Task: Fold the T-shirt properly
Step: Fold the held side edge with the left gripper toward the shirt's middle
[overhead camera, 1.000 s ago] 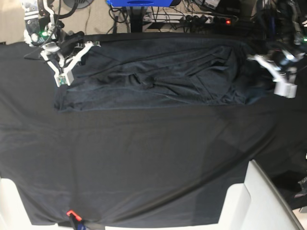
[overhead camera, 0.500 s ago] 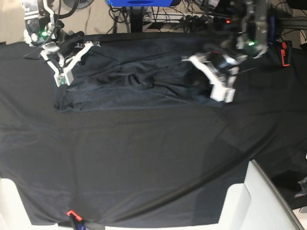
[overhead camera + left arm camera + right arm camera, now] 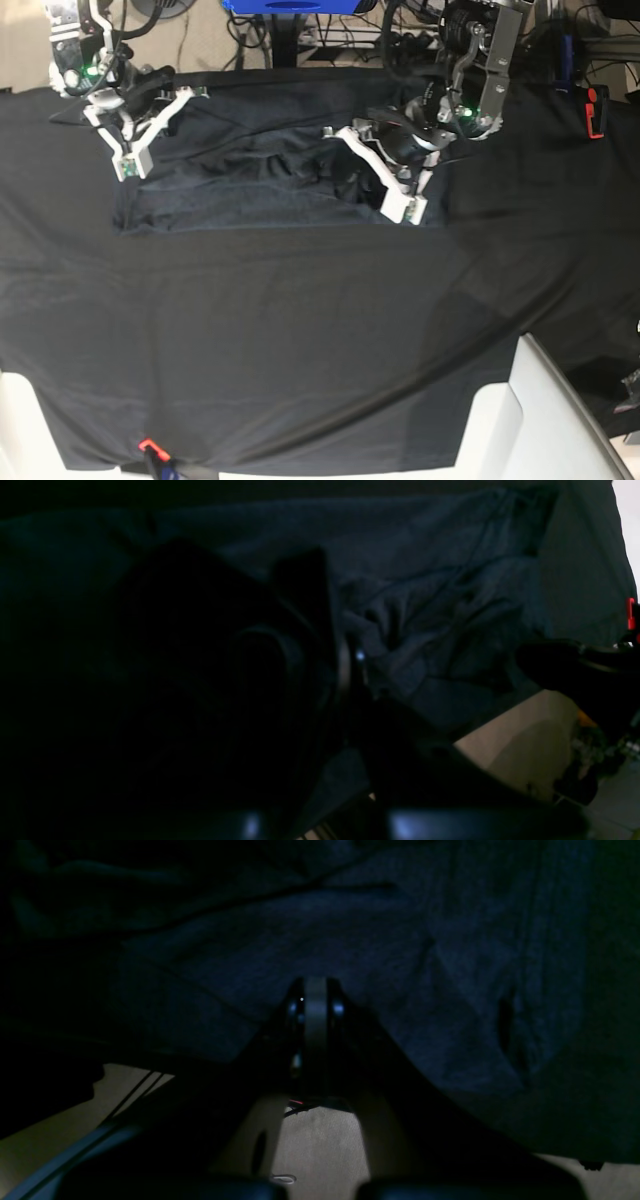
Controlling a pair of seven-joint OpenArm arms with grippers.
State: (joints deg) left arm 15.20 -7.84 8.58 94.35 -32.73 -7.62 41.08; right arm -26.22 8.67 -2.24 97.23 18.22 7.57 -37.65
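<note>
The dark slate-grey T-shirt (image 3: 250, 170) lies rumpled along the far side of the table, spanning from my right gripper to my left gripper. My right gripper (image 3: 130, 165) sits at the shirt's left end. In the right wrist view its tips (image 3: 315, 990) meet at the shirt's edge (image 3: 350, 930), shut on the cloth. My left gripper (image 3: 405, 208) is over the shirt's right part with its fingers meeting, and it holds the shirt's right side, folded over toward the left. The left wrist view is mostly dark, with wrinkled shirt cloth (image 3: 440, 605) beyond the gripper.
A black cloth (image 3: 300, 330) covers the whole table. White blocks (image 3: 520, 420) stand at the front corners. A red clip (image 3: 148, 445) is at the front edge and a red item (image 3: 597, 110) at the far right. Cables and a blue object (image 3: 290, 8) lie behind the table.
My left gripper has swept leftward from the table's right side to the middle, taking the shirt's right end with it, so the shirt is now narrower. My right gripper has stayed put.
</note>
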